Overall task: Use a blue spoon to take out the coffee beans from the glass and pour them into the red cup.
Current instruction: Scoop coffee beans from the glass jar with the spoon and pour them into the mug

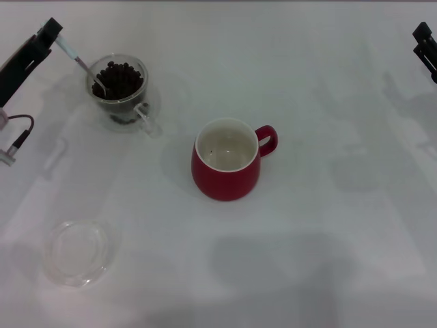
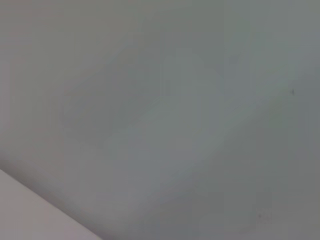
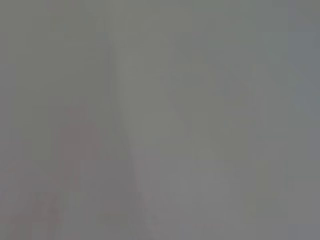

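Observation:
The glass (image 1: 123, 102) stands at the back left of the table, filled with dark coffee beans (image 1: 120, 79). My left gripper (image 1: 52, 31) is at the far left edge, shut on the pale handle of the blue spoon (image 1: 80, 63), whose metal bowl dips into the beans at the glass's left rim. The red cup (image 1: 227, 162) sits near the middle with its handle to the right; its cream inside shows only a speck or two. My right gripper (image 1: 425, 42) is parked at the far right edge. Both wrist views show only blank grey surface.
A flat clear glass dish (image 1: 76, 250) lies at the front left. A cable and connector (image 1: 19, 140) hang by my left arm at the left edge. The table has a smooth white top.

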Available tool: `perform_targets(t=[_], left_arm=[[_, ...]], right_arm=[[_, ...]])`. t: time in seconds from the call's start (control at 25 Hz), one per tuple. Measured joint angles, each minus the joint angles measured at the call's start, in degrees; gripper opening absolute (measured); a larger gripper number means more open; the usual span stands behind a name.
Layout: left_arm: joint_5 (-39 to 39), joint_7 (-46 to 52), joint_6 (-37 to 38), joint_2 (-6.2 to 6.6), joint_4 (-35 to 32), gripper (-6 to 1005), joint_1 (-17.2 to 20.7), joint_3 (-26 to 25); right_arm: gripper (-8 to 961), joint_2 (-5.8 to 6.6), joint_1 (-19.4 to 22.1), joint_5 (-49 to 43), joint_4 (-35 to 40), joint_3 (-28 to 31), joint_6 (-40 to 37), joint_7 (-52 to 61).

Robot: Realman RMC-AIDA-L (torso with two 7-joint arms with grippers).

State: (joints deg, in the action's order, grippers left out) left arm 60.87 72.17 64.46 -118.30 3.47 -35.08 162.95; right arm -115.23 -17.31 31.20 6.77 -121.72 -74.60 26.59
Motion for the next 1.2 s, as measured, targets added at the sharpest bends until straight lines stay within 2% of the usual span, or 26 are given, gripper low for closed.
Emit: perform_targets(t=[0.44,0.76,0.88,1.2], left_arm=[[2.7,8.6,0.0,0.2,0.3,134,0.5,0.0],[5.0,15.2,0.5,1.31,0.5,134,1.4,0.0],[5.0,15.8,0.7,1.37,0.5,134,1.4,0.0],[4.3,18.7,5.9,1.37,0.6,134,1.6,0.0]], right_arm=[[865,0.0,-0.1,0.0,0.0,0.5,0.2,0.0],[866,0.0,-0.3,0.0,-0.2,1.3,0.4,-0.1],[866,0.0,-0.4,0.0,-0.4,1.3,0.4,-0.2],[866,0.07,-0.4,0.0,-0.5,1.8,0.4,-0.4]])
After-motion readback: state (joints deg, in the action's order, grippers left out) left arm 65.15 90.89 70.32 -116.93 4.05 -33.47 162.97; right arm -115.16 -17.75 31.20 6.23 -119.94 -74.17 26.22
